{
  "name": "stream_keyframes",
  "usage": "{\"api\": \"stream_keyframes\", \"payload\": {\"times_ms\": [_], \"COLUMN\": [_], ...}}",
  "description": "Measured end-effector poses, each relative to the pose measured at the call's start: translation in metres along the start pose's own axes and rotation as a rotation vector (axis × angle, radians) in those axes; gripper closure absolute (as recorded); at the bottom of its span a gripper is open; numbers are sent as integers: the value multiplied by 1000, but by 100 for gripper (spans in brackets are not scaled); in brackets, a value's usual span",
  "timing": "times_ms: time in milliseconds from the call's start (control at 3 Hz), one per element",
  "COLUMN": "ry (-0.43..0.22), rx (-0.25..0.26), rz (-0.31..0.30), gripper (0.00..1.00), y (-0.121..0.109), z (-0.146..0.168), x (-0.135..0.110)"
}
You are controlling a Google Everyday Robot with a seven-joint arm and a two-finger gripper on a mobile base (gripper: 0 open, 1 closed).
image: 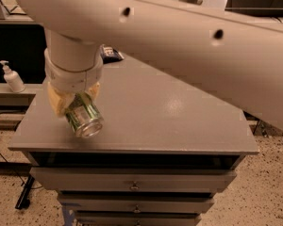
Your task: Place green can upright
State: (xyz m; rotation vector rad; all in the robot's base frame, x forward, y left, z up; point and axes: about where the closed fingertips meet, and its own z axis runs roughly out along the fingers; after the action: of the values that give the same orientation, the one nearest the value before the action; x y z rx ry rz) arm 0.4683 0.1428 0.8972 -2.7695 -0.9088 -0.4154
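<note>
Cream arm (179,46); yellowish fingers (56,103) lower left

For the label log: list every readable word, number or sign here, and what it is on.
None readable.
Green can, in the gripper over the left front of the cabinet top: markings blurred.
Pump bottle: no legible label.
Dark object at the back: unreadable.

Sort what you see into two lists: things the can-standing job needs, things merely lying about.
Job: green can, tilted, held in the gripper over the front left of the cabinet top.
Lying about: pump bottle, far left; dark object behind the arm.
</note>
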Motion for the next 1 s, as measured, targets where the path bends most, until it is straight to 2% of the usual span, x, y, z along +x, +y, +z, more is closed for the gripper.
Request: {"api": "stream_keyframes", "payload": {"times_ms": [333, 667, 1000], "ry": [112, 233, 390], "rx": [-17, 13, 103], "rz": [-91, -137, -158], "gripper": [100, 100, 100], "y": [9, 29, 45], "z": [-13, -17, -15], "x": [-34, -38, -15]}}
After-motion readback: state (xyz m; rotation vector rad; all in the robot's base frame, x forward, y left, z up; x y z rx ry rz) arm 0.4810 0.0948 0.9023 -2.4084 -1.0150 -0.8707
